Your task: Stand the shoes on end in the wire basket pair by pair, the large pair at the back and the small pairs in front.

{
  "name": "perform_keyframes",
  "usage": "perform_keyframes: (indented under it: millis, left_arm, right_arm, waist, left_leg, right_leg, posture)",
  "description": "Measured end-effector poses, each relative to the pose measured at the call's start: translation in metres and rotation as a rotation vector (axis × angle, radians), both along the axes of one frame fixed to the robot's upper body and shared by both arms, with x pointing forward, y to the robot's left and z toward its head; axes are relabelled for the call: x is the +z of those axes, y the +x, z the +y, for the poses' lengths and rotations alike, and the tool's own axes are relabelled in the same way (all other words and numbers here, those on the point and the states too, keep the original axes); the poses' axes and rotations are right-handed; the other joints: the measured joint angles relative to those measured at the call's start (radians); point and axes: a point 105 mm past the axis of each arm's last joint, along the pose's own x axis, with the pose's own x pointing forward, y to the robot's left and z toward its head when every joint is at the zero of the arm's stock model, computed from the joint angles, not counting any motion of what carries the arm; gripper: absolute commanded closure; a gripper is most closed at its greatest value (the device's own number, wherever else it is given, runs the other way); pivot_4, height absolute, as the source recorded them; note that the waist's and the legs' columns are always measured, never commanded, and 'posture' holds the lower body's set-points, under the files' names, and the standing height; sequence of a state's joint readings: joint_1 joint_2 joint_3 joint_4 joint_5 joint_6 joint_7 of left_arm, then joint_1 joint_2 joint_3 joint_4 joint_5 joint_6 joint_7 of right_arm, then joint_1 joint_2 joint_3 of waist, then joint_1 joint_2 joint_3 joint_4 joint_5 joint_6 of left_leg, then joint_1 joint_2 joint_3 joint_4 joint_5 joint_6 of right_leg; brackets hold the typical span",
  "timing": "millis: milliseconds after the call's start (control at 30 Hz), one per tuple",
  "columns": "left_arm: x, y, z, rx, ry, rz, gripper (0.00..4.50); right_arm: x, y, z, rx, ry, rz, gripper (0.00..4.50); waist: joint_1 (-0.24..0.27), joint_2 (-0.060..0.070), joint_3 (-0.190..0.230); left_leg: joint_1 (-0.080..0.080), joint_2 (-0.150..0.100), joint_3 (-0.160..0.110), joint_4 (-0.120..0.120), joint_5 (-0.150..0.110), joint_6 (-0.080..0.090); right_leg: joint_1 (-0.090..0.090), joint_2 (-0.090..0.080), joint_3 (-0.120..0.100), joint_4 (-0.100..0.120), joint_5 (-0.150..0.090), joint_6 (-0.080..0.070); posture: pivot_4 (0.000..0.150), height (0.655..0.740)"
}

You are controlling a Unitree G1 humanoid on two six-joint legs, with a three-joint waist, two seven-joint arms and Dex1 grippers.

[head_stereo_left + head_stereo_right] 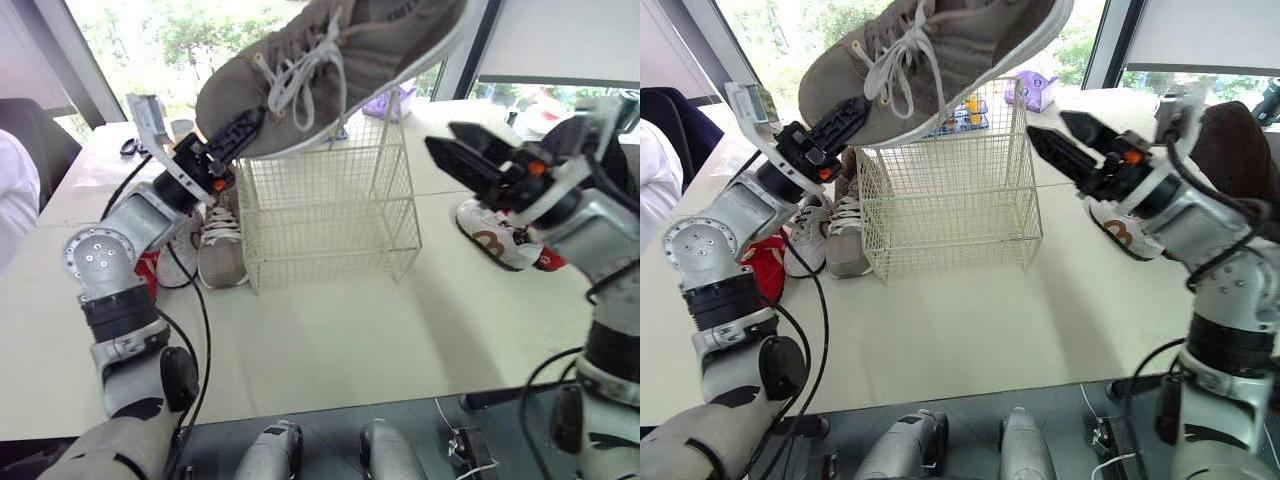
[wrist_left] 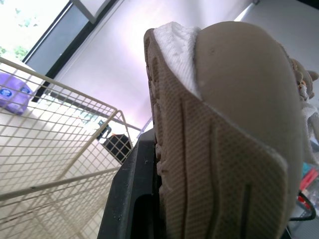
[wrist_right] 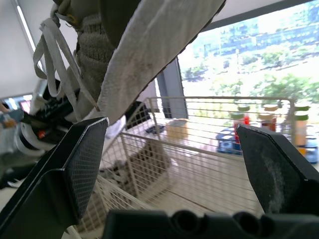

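A large grey-brown sneaker (image 1: 340, 60) with white laces hangs tilted above the wire basket (image 1: 330, 205), toe pointing down and to the left. My left gripper (image 1: 235, 130) is shut on its toe end; the left wrist view has the ribbed sole (image 2: 224, 149) pressed against one black finger (image 2: 129, 199). My right gripper (image 1: 443, 137) is open at the basket's right, at rim height, holding nothing, its pads (image 3: 82, 159) spread wide. A matching grey sneaker (image 1: 222, 245) stands on the table left of the basket. A small white shoe with brown trim (image 1: 495, 238) lies to the right.
A white shoe (image 1: 805, 235) and a red item (image 1: 148, 270) lie left of the basket. A purple box (image 1: 385, 103) and small bottles (image 1: 970, 108) stand behind it. A person's white sleeve (image 1: 15, 200) is at the far left. The table's front edge (image 1: 330, 405) is near.
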State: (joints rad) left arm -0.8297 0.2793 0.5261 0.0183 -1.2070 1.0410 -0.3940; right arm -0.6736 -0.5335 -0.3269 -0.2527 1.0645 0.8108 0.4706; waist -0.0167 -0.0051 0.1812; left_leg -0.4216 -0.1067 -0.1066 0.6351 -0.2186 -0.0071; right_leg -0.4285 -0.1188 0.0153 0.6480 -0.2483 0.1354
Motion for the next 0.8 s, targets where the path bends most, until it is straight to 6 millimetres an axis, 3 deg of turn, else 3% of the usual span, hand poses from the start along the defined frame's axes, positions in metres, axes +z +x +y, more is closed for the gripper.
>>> perform_keyframes:
  millis: [100, 233, 533, 633, 733, 800]
  left_arm:
    - [-0.001, -0.001, -0.004, -0.01, -0.008, 0.017, 3.91]
    - [-0.004, -0.001, -0.003, 0.002, -0.008, 0.027, 3.91]
    - [-0.011, -0.002, -0.001, 0.03, -0.027, 0.031, 3.91]
    - [-0.011, -0.003, 0.001, 0.036, -0.031, 0.025, 3.91]
    - [-0.01, -0.006, 0.002, 0.04, -0.023, 0.007, 3.91]
    - [-0.013, -0.006, 0.004, 0.052, -0.012, 0.008, 3.91]
  right_arm:
    - [0.02, 0.01, 0.019, 0.035, 0.102, -0.027, 0.06]
    - [0.043, 0.018, 0.027, 0.042, 0.186, -0.071, 0.06]
    - [0.052, 0.023, 0.037, 0.081, 0.24, -0.051, 0.06]
    - [0.054, 0.024, 0.04, 0.097, 0.258, -0.041, 0.84]
    - [0.056, 0.025, 0.042, 0.109, 0.27, -0.036, 2.05]
    - [0.055, 0.026, 0.045, 0.121, 0.272, -0.028, 2.62]
  waist:
    - [0.001, 0.0, 0.0]
    - [0.006, 0.0, 0.0]
    - [0.001, 0.0, 0.0]
    - [0.001, 0.0, 0.0]
    - [0.0, 0.0, 0.0]
    - [0.0, 0.0, 0.0]
  left_leg:
    - [0.0, 0.0, 0.0, 0.001, 0.001, -0.001]
    - [-0.001, -0.001, 0.0, 0.002, 0.001, -0.001]
    - [-0.001, 0.0, 0.0, 0.002, 0.001, -0.001]
    - [-0.001, 0.0, 0.0, 0.002, 0.001, -0.001]
    - [-0.001, 0.0, 0.0, 0.002, 0.001, -0.001]
    - [-0.001, 0.0, 0.0, 0.002, 0.0, -0.001]
  right_leg:
    - [0.0, 0.0, 0.0, 0.0, 0.0, 0.0]
    - [0.0, 0.0, 0.0, 0.0, 0.0, 0.0]
    - [0.0, 0.0, 0.0, 0.0, 0.0, 0.0]
    - [0.0, 0.0, 0.0, 0.0, 0.0, 0.0]
    - [0.0, 0.0, 0.0, 0.0, 0.0, 0.0]
    - [0.0, 0.0, 0.0, 0.0, 0.0, 0.0]
  posture:
    - [0.15, 0.74]
    - [0.15, 0.74]
    - [0.15, 0.74]
    - [0.15, 0.74]
    - [0.15, 0.74]
    - [0.15, 0.74]
